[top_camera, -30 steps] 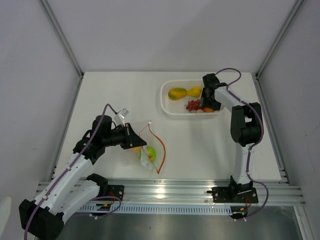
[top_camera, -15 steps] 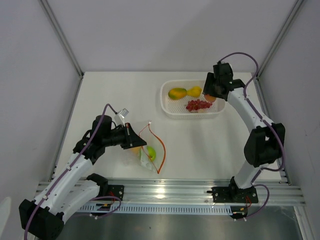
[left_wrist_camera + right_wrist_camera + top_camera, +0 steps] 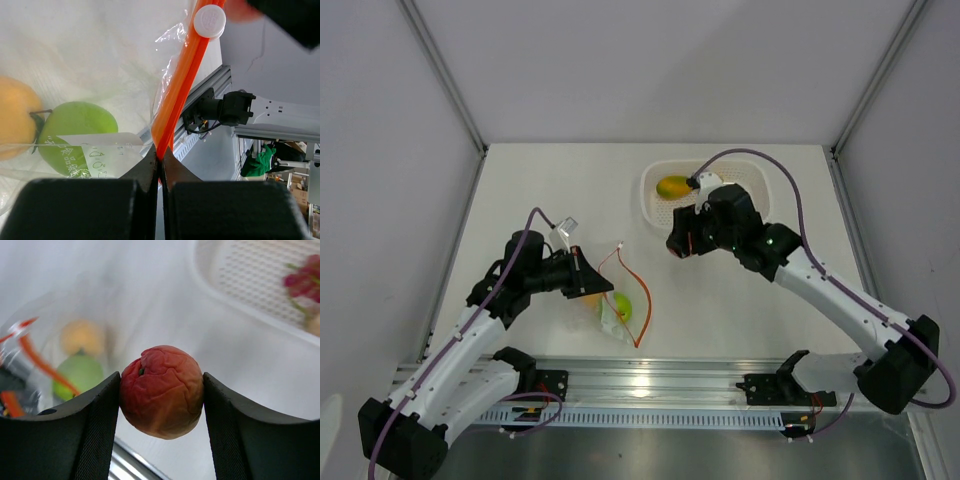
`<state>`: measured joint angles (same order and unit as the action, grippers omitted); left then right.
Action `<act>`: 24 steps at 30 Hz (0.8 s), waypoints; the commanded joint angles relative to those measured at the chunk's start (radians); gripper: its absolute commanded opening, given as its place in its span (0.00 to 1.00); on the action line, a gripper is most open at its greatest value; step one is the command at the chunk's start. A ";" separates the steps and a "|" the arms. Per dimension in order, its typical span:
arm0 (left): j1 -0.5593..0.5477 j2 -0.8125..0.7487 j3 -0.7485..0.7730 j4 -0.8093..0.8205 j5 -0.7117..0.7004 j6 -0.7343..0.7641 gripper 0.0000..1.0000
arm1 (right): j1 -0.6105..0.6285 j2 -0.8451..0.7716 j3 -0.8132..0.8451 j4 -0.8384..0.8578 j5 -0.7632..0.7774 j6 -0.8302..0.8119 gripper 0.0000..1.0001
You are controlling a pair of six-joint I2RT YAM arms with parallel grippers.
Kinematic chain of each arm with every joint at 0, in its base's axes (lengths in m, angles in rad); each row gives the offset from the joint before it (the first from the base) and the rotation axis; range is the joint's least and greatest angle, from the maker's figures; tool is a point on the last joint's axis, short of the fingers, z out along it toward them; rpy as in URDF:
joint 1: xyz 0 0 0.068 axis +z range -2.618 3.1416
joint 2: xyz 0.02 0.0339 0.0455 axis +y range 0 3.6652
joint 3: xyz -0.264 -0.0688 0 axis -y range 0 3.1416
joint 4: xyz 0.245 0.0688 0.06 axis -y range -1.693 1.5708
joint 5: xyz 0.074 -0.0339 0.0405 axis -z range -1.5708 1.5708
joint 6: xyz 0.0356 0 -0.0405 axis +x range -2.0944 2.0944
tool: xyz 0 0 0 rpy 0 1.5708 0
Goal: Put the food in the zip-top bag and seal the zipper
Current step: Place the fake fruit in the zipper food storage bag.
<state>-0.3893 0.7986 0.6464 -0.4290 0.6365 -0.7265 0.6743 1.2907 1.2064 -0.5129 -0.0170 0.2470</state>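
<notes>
Moved: right claw (image 3: 680, 244) has swung in toward the zip-top bag (image 3: 617, 318), now near its far-right side | right claw: gripping a reddish peach (image 3: 161, 391) between both fingers | left claw (image 3: 160, 162): pinched tight on the bag's zipper (image 3: 182, 85) | inside bag: green apple (image 3: 77, 130), orange fruit (image 3: 15, 117) | bag lies on the surface (image 3: 540, 190)

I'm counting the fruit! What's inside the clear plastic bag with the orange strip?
Inside the clear crinkly plastic bag lie a round green toy apple and a round orange-yellow fruit. A white label covers the apple's lower part; anything beneath them is hidden.
</notes>
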 commanded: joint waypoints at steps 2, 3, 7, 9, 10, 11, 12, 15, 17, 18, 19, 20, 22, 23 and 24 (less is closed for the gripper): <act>0.007 0.008 -0.004 0.038 0.031 -0.002 0.00 | 0.129 -0.120 -0.082 0.132 -0.149 -0.035 0.00; 0.007 0.010 -0.005 0.038 0.029 -0.002 0.01 | 0.152 -0.129 -0.115 0.151 -0.155 -0.031 0.00; 0.007 0.008 0.002 0.036 0.029 -0.004 0.01 | 0.237 -0.145 -0.160 0.221 -0.185 -0.018 0.00; 0.007 0.007 0.006 0.033 0.025 -0.005 0.01 | 0.272 -0.134 -0.165 0.243 -0.211 -0.015 0.00; 0.007 0.007 0.002 0.032 0.025 -0.005 0.01 | 0.283 -0.127 -0.165 0.261 -0.221 -0.015 0.00; 0.007 0.007 0.002 0.032 0.025 -0.005 0.01 | 0.301 -0.117 -0.162 0.269 -0.228 -0.015 0.00; 0.007 0.007 0.002 0.032 0.026 -0.005 0.01 | 0.306 -0.094 -0.157 0.274 -0.239 -0.012 0.00; 0.007 0.007 0.009 0.029 0.029 -0.008 0.01 | 0.315 -0.056 -0.143 0.284 -0.248 -0.008 0.00; 0.007 0.002 0.015 0.024 0.029 -0.010 0.01 | 0.317 -0.024 -0.145 0.304 -0.267 0.000 0.00; 0.007 -0.001 0.018 0.016 0.029 -0.008 0.01 | 0.318 -0.007 -0.146 0.313 -0.277 0.006 0.00; 0.007 -0.002 0.022 0.015 0.029 -0.008 0.01 | 0.323 0.002 -0.146 0.323 -0.288 0.008 0.00; 0.007 -0.006 0.024 0.013 0.028 -0.010 0.01 | 0.326 0.012 -0.149 0.338 -0.291 0.009 0.00; 0.007 -0.009 0.029 0.013 0.034 -0.013 0.01 | 0.327 0.042 -0.143 0.347 -0.294 0.018 0.00; 0.007 -0.010 0.030 0.012 0.037 -0.014 0.01 | 0.327 0.051 -0.143 0.353 -0.297 0.020 0.00; 0.007 -0.012 0.035 0.007 0.038 -0.014 0.01 | 0.329 0.059 -0.143 0.358 -0.296 0.021 0.00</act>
<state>-0.3893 0.8062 0.6464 -0.4290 0.6415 -0.7292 0.9943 1.3300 1.0401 -0.2317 -0.2867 0.2539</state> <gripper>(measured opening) 0.005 0.643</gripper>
